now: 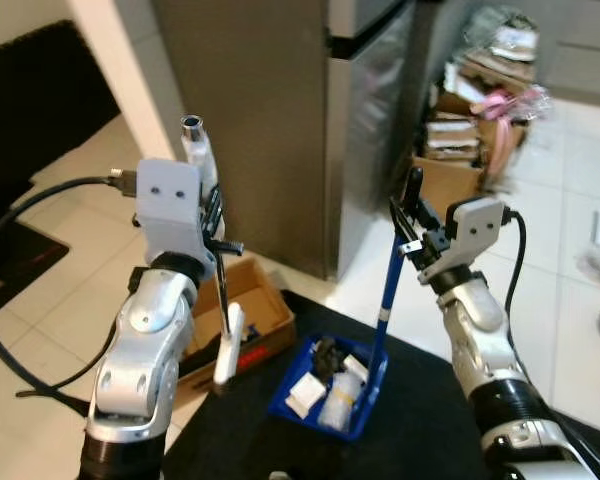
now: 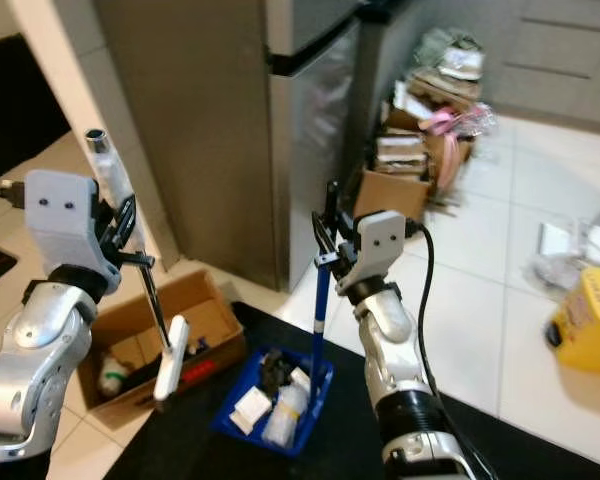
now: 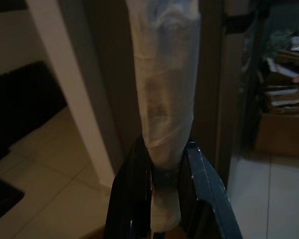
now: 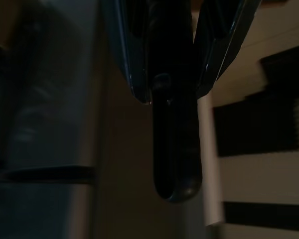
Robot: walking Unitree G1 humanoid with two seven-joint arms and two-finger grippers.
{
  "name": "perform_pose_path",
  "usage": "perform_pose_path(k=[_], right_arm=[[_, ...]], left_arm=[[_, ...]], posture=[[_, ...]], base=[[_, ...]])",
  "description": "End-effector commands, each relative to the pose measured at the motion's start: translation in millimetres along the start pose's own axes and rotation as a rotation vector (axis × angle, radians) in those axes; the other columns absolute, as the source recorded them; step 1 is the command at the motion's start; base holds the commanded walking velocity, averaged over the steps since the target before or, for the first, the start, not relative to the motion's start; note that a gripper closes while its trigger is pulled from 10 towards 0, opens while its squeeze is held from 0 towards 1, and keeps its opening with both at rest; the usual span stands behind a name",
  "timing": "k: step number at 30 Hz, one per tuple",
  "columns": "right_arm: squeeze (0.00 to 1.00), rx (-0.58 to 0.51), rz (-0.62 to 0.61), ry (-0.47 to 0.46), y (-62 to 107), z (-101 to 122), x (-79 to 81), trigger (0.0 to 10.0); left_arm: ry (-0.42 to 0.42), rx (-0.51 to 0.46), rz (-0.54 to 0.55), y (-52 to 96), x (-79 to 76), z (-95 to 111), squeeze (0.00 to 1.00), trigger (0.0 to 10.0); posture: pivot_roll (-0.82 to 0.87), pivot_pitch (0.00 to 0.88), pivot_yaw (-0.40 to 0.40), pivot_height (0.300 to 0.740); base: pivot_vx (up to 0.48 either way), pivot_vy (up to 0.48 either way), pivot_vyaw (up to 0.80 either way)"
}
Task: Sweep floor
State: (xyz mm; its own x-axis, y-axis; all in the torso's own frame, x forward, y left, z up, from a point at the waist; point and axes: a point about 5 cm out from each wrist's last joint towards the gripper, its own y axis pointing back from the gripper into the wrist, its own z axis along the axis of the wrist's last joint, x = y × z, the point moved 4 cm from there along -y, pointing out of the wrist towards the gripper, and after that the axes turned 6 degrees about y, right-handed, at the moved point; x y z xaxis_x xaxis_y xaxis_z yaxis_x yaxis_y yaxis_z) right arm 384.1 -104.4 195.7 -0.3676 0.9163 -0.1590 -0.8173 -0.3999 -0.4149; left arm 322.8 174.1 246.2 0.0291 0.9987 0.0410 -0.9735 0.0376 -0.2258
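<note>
My left gripper (image 1: 214, 218) is raised at chest height and shut on the broom handle (image 1: 198, 150), a white-taped pole with a silver top. A thin black rod and a white piece (image 1: 228, 345) hang below it. In the left wrist view the taped handle (image 3: 164, 99) sits clamped between the black fingers (image 3: 132, 199). My right gripper (image 1: 413, 228) is shut on the black grip of a blue dustpan pole (image 1: 386, 300). The blue dustpan (image 1: 355, 415) rests on the floor below, holding white scraps and dark debris. In the right wrist view the black grip end (image 4: 174, 149) sticks out past the fingers.
An open cardboard box (image 1: 270, 305) lies on the tiles by the fridge (image 1: 370, 130). A dark mat (image 1: 420, 430) lies under the dustpan. Stacked cardboard and clutter (image 1: 475, 120) stand at the back right. A yellow object (image 2: 590, 325) sits on the tiles at right. A white pillar (image 1: 130, 90) rises at left.
</note>
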Motion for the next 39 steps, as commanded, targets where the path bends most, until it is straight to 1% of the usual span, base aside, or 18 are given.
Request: perform_pose_path(k=[1,4,15,22,29,34,35,39], right_arm=[[0.00,-0.022,-0.011,0.003,0.6,3.8,-2.6,10.0],[0.00,-0.021,-0.010,0.002,0.7,3.6,-2.9,10.0],[0.00,-0.019,-0.008,0.001,0.0,3.3,-3.0,10.0],[0.00,-0.020,-0.011,-0.001,0.1,3.1,-2.7,10.0],[0.00,-0.021,-0.018,-0.004,1.0,2.9,-3.6,10.0],[0.00,-0.019,-0.023,-0.006,1.3,2.5,-3.9,10.0],[0.00,-0.017,-0.028,-0.007,1.3,2.2,-4.6,10.0],[0.00,-0.016,-0.031,-0.008,1.2,2.1,-5.1,10.0]], left_arm=[[0.001,-0.026,-0.015,4.2,-7.2,5.4,0.00,10.0],[0.007,-0.019,-0.016,5.8,-9.9,3.5,0.00,10.0],[0.003,-0.016,-0.007,4.5,-9.7,3.9,0.00,10.0],[0.004,0.009,-0.012,5.1,-10.8,-3.6,0.00,10.0],[-0.004,0.056,-0.013,7.5,-10.8,-18.4,0.00,10.0],[-0.006,0.068,-0.011,8.2,-10.0,-22.5,0.00,10.0],[0.007,0.081,-0.004,8.6,-9.0,-25.6,0.00,10.0],[0.017,0.091,0.001,8.9,-8.3,-27.8,0.00,10.0]], posture=[[0.13,0.094,0.011,0.740],[0.13,0.097,0.009,0.740],[0.13,0.098,0.006,0.740],[0.13,0.098,0.008,0.740],[0.13,0.099,0.010,0.740],[0.13,0.100,0.009,0.740],[0.13,0.100,0.009,0.740],[0.13,0.100,0.009,0.740]], base=[[0.000,0.000,0.76],[0.000,0.000,0.76],[0.000,0.000,0.76],[0.000,0.000,0.76],[0.000,0.000,0.76],[0.000,0.000,0.75],[0.000,0.000,0.59],[0.000,0.000,0.59]])
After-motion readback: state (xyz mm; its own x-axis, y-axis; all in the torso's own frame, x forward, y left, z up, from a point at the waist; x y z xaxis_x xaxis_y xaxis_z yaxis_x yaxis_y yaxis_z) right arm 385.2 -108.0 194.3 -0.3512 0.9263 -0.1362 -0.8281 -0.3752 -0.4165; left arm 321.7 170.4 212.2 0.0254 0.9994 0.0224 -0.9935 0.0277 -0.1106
